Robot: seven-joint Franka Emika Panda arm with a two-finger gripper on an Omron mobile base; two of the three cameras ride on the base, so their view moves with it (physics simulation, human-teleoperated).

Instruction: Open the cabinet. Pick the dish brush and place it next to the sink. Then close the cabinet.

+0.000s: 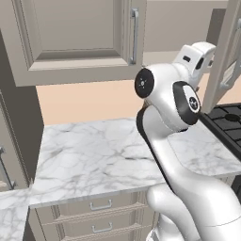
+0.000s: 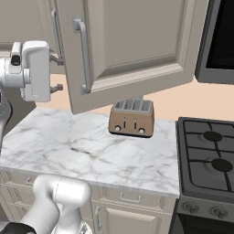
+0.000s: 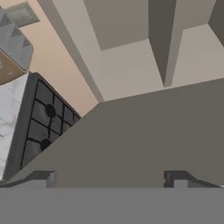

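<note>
The gripper (image 2: 56,73) hung with its jaws spread wide and nothing between them, just at nine o'clock of the right door's handle (image 2: 82,55). The cabinet (image 1: 70,37) was half open: that door (image 2: 132,45) stood swung out over the toaster (image 2: 131,118), the left one (image 1: 80,33) shut. The brush could not be seen (presumably on a shelf inside). The door looked stiff and light on its hinges; its slim, likely slick bar seemed the place to pinch, near mid-height.
</note>
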